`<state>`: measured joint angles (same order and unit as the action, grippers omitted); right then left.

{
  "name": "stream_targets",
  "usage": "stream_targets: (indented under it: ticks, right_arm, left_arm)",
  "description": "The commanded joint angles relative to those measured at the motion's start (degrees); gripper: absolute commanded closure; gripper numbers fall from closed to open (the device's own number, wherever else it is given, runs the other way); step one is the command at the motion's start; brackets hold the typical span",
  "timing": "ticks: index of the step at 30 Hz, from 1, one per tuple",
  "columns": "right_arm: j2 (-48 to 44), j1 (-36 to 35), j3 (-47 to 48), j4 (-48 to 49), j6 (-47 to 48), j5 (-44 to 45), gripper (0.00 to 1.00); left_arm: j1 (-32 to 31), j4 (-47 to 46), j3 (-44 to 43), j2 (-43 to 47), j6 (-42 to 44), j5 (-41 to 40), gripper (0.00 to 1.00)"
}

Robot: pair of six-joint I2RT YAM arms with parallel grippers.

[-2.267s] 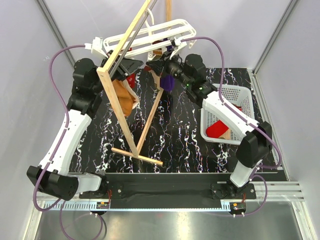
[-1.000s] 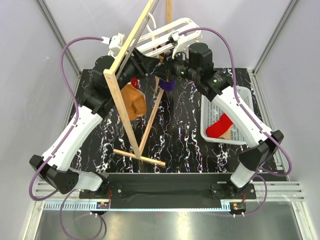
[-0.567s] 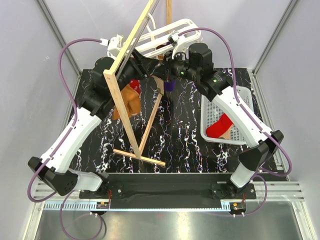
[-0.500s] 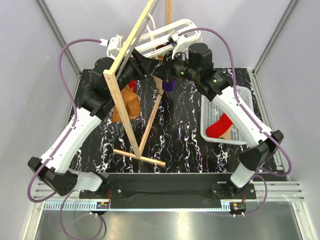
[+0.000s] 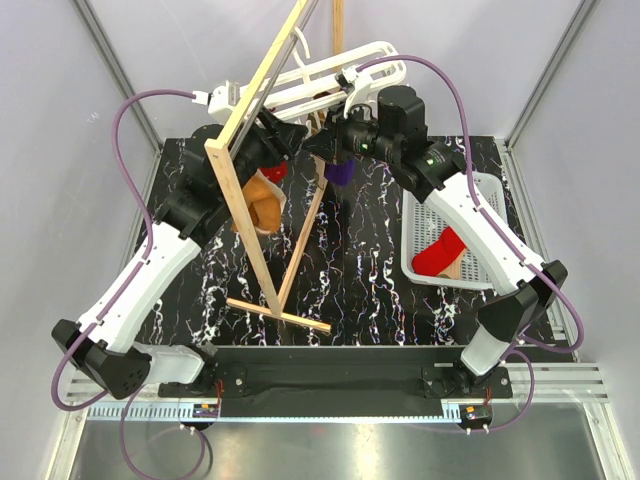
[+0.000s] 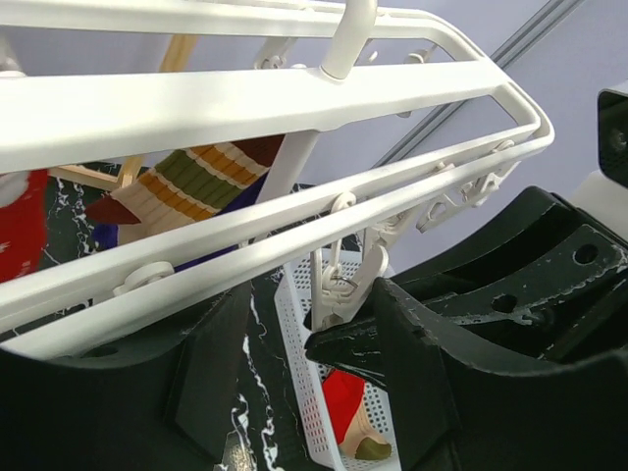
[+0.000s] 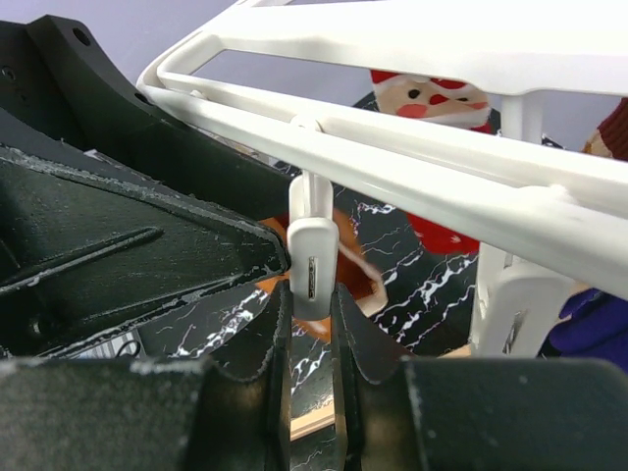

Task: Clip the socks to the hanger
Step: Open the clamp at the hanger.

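Your right fingers [image 7: 311, 299] are closed on a white peg [image 7: 312, 257] that hangs from the near bar of the hanger [image 7: 412, 155] — one pad pressed to each side of it. Your left fingers [image 6: 294, 329] stand open under the hanger, and that same peg [image 6: 340, 289] hangs in the gap between them, close to one finger. No sock lies between either pair.

A tan sock [image 5: 260, 205] with a red top hangs just below the hanger's left end, beside your left arm; you cannot tell from these views whether a peg holds it. A striped sock [image 6: 201, 175] shows behind the bars in the left wrist view.

The wooden stand [image 5: 243, 210] crosses in front of your left wrist in the top view. A red sock [image 5: 438, 255] lies in the white basket [image 5: 478, 182], well apart from both pairs of fingers, on the black marbled table [image 5: 370, 280] — pale walls all round.
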<state>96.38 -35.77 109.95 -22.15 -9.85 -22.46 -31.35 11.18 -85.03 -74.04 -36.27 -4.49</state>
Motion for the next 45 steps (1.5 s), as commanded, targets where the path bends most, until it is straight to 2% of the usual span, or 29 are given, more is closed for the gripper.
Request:
stream_targets:
  ticks: [1, 9, 17, 22, 23, 24, 27, 29, 30, 31, 34, 38, 41, 42, 44, 45]
  right_arm:
    - [-1.5, -0.4, 0.5, -0.8, 0.0, -3.2, 1.00]
    - [-1.7, -0.4, -0.3, -0.4, -0.1, -3.5, 1.00]
    - [-2.2, -0.4, -0.9, -0.2, 0.0, -4.0, 1.00]
    - [-2.6, -0.4, -1.4, 0.1, 0.1, -4.3, 1.00]
    - [-2.6, -0.4, -1.5, 0.1, 0.2, -4.3, 1.00]
    - [-2.7, -0.4, -1.5, -0.1, 0.4, -4.3, 1.00]
    - [-2.9, -0.4, -1.8, -0.3, 0.6, -3.7, 1.00]
    - [-3.5, -0.4, -2.6, -0.3, 0.4, -3.1, 0.92]
    - [-3.7, -0.4, -2.8, -0.6, 0.4, -1.8, 0.80]
    - [-4.1, -0.4, -3.3, -0.9, 0.3, -0.9, 0.60]
    - [-5.7, -0.4, -4.3, -3.9, -0.2, 4.9, 0.38]
    - [-10.1, -0.4, -8.0, -9.7, -0.4, 16.0, 0.33]
    - [-13.2, 0.3, -12.0, -15.2, 0.6, 28.4, 0.31]
    - [-13.7, 1.1, -13.5, -19.0, 0.6, 34.2, 0.30]
    - [-14.5, 3.9, -15.3, -22.8, -0.4, 38.7, 0.30]
    - [-14.7, 7.8, -16.3, -25.8, -2.0, 40.9, 0.30]
  left_arm:
    - [0.4, -1.3, -2.8, -0.8, 0.0, -2.3, 0.42]
    - [0.5, -2.1, -3.8, -2.6, -1.3, -1.0, 0.42]
    - [0.4, -4.2, -4.4, -5.0, -2.9, 3.9, 0.43]
    - [0.4, -4.0, -5.1, -5.4, -2.5, 3.1, 0.46]
    - [0.4, -4.5, -5.0, -5.4, -2.2, 3.1, 0.49]
    - [0.4, -4.6, -5.1, -5.4, -2.0, 3.3, 0.72]
    - [0.4, -5.0, -4.8, -5.3, -1.3, 3.6, 1.00]
    - [0.4, -4.8, -4.5, -5.2, -1.0, 3.3, 1.00]
    - [0.4, -4.6, -4.5, -5.1, -0.9, 3.2, 1.00]
    - [0.4, -4.2, -4.6, -5.1, -0.8, 2.9, 1.00]
    - [0.4, -2.4, -5.6, -5.0, 0.0, 2.6, 1.00]
    - [0.4, 1.6, -7.2, -4.7, 1.5, 1.9, 1.00]
    - [0.4, 2.6, -7.1, -4.1, 2.7, 1.7, 1.00]
    - [0.4, 2.6, -6.7, -3.9, 3.0, 1.9, 1.00]
    - [0.5, 2.5, -6.5, -3.7, 3.3, 2.8, 1.00]
    - [0.6, 2.4, -6.5, -3.7, 3.5, 3.1, 1.00]
